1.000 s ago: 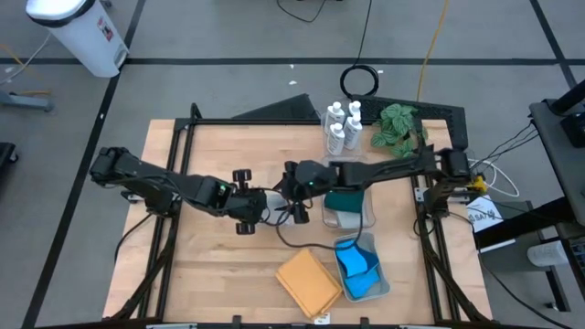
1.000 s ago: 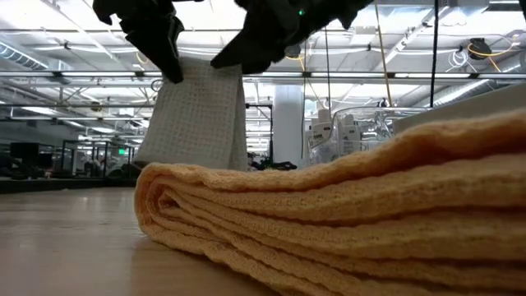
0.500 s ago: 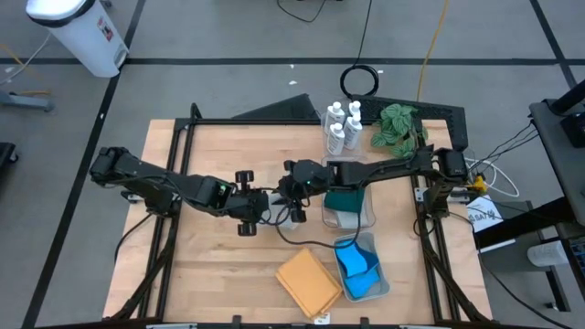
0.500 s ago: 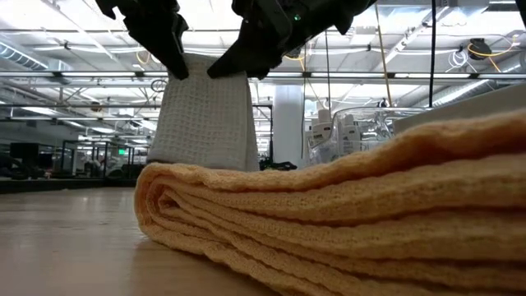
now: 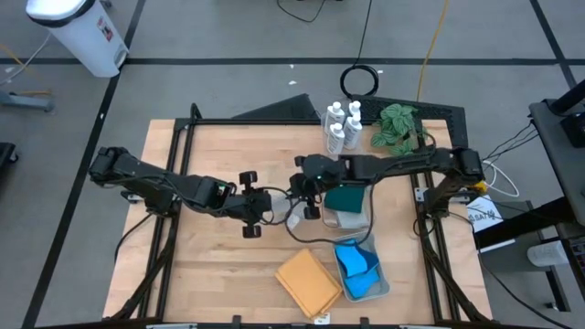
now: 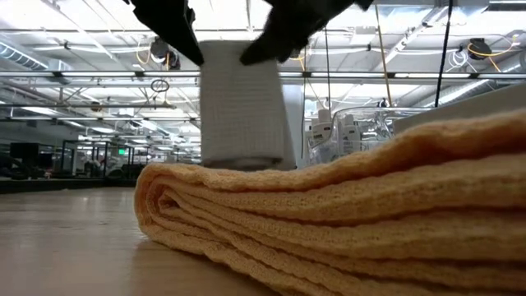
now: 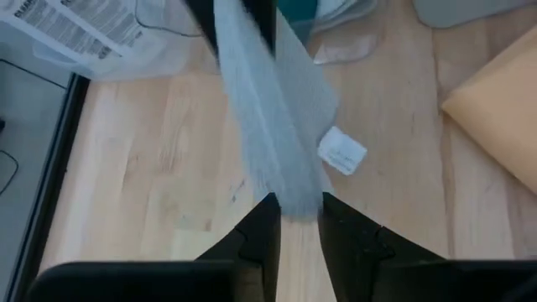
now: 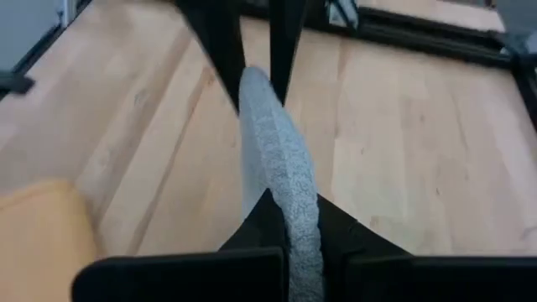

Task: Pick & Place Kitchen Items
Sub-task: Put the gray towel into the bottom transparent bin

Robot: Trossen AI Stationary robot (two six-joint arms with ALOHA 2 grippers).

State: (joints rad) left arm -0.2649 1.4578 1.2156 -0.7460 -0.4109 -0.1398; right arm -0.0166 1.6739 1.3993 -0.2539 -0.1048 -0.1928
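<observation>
A grey waffle-weave cloth (image 6: pixel 242 107) hangs above the middle of the table, also seen as the grey cloth (image 5: pixel 294 217) from above. My left gripper (image 5: pixel 272 206) comes at it from the table's left and is part open at its top. My right gripper (image 5: pixel 292 194) comes from the right and is shut on the same top edge. In the low view the left gripper (image 6: pixel 177 29) is at the cloth's upper left corner and the right gripper (image 6: pixel 283 29) at its upper right. An orange folded cloth (image 5: pixel 308 281) lies near the front edge. My left gripper has the cloth's top end (image 7: pixel 298 197) loose between its two parted fingers, which slant down from the table's left. The cloth hangs below them; a white tag (image 7: pixel 342 151) shows on it. My right gripper pinches the cloth's thick folded top edge (image 8: pixel 281 189) between its two fingers, slanting down from the table's right. The cloth runs from there across to the left gripper's fingers (image 8: pixel 222 50). Its lower end is hidden behind the orange cloth (image 6: pixel 345 205).
White bottles (image 5: pixel 340 123) and a green plant (image 5: pixel 398 123) stand at the far right. A clear bin (image 5: pixel 366 215) with a teal cloth (image 5: pixel 345 196) sits right of centre. Nearer the front, a pale tray (image 5: pixel 382 279) holds blue sponges (image 5: pixel 358 265).
My right gripper has taken hold of the cloth's top edge and gone a little up and toward the table's right edge. The cloth has shifted right and risen slightly with it, and now shows narrower in the low view.
</observation>
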